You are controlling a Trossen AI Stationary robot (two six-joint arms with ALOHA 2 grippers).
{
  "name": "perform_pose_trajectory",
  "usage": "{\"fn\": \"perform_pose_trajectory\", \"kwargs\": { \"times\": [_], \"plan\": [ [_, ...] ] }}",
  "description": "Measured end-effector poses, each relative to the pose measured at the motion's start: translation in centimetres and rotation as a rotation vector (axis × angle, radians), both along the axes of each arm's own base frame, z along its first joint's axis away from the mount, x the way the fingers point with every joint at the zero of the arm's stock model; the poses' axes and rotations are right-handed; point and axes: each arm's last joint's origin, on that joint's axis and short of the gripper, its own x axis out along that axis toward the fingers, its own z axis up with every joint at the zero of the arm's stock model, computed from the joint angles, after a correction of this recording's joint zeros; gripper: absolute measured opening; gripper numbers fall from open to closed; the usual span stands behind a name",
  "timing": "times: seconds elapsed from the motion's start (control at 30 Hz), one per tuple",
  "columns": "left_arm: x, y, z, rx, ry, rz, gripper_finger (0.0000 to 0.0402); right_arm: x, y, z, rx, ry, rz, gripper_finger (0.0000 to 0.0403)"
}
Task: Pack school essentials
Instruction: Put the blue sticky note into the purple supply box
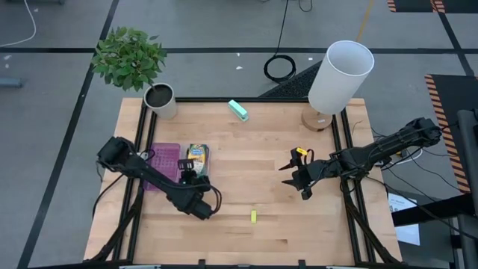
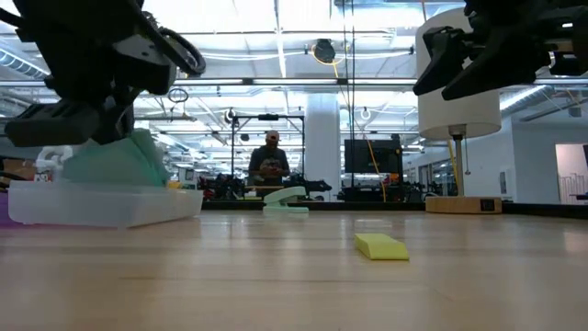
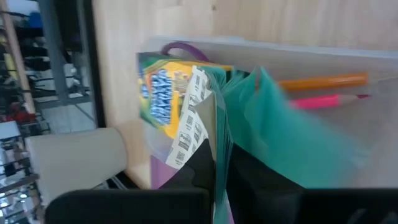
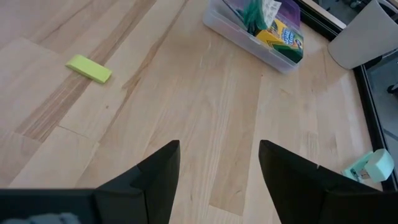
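The left gripper (image 1: 193,179) pinches a teal pad (image 3: 280,134) edge-down over the crayon box (image 1: 197,156).

crayon box (image 1: 197,156): yellow-green, printed carton; lies in the clear case at the table's left side, partly covered by a thin green sheet
orange pencil (image 3: 323,80): lies flat inside the same case, just beside the pink one
pink pencil (image 3: 323,99): lies parallel to the orange pencil, its point facing away from the crayon box
purple loop (image 3: 180,50): curved handle showing behind the crayon box
tiny yellow piece (image 1: 253,217): flat small block, alone on bare wood, well apart from the case
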Motion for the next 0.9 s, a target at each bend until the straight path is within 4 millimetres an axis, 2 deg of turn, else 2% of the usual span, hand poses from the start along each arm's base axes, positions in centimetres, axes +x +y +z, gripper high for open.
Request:
{"fn": "perform_pose_trajectory", "kwargs": {
  "times": [0.7,0.8,0.9],
  "plan": [
    [0.44,-0.63,-0.5,-0.134,0.011,-0.004,0.0026,0.0,0.0,0.0,0.0,0.0,0.0,0.0212],
    [0.44,-0.66,-0.51,-0.142,0.024,-0.013,0.0043,0.0,0.0,0.0,0.0,0.0,0.0,0.0212],
    [0.47,-0.67,-0.52,-0.143,0.016,-0.009,0.008,0.0,-0.01,0.0,0.0,0.0,0.0,0.0212]
  ]
}}
